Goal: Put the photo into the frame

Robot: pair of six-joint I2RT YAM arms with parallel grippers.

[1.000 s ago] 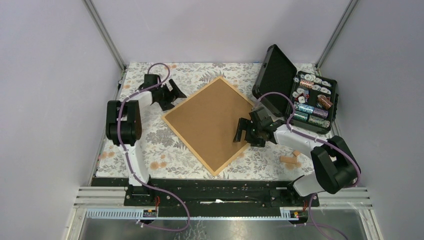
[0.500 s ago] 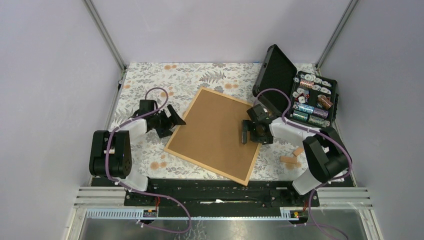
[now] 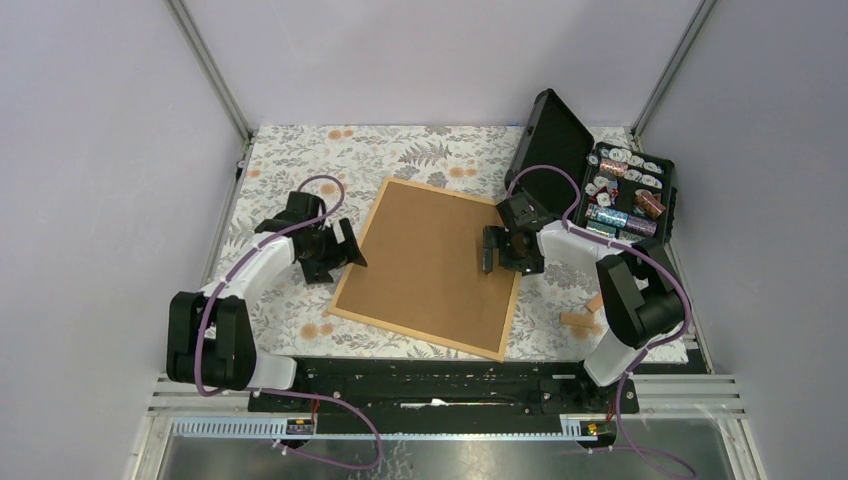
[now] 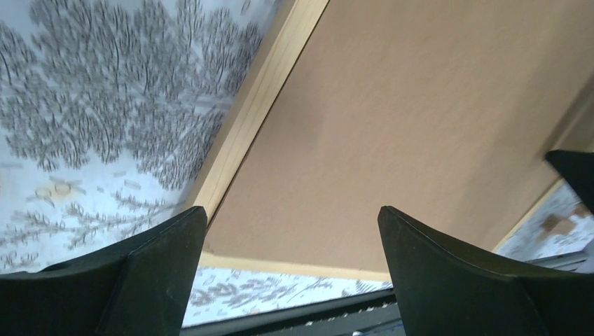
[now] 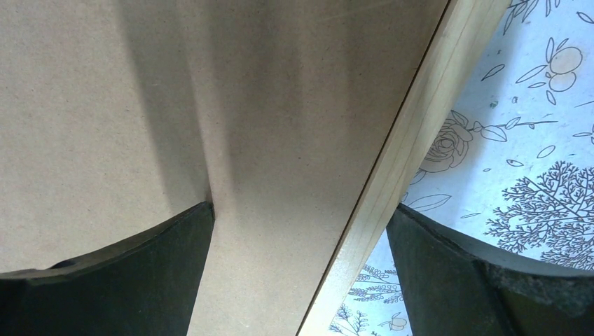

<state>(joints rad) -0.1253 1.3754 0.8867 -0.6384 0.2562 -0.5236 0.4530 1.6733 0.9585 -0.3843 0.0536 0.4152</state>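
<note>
The frame (image 3: 415,336) lies flat and slightly skewed on the desk (image 3: 300,160), back side up, with a plain brown backing board (image 3: 432,265) filling its opening. The photo is not visible in any view, so I cannot tell whether it already sits under the board or is somewhere else.

The left hand (image 3: 352,245) is spread wide and holds nothing. It sits low at the frame's left edge, and its wrist view shows the pale moulding (image 4: 259,105) and a corner between its fingers (image 4: 140,280). The right hand (image 3: 487,252) is equally wide open and empty. It straddles the right edge, with one finger (image 5: 105,280) over the board and the other over the floral desk beyond the moulding (image 5: 392,175).

The main risk, as I judge it, is uneven contact. If one hand presses or closes before the other, the light frame could pivot or slide across the cloth. A pinch that catches the board together with the moulding might tip the board out of its seat, and any print beneath could shift or crease. If the frame is lifted by its thin rails, the loose board could drop free. The right arm also works close to the open black case (image 3: 600,190), and a wide swing there could knock it.
</note>
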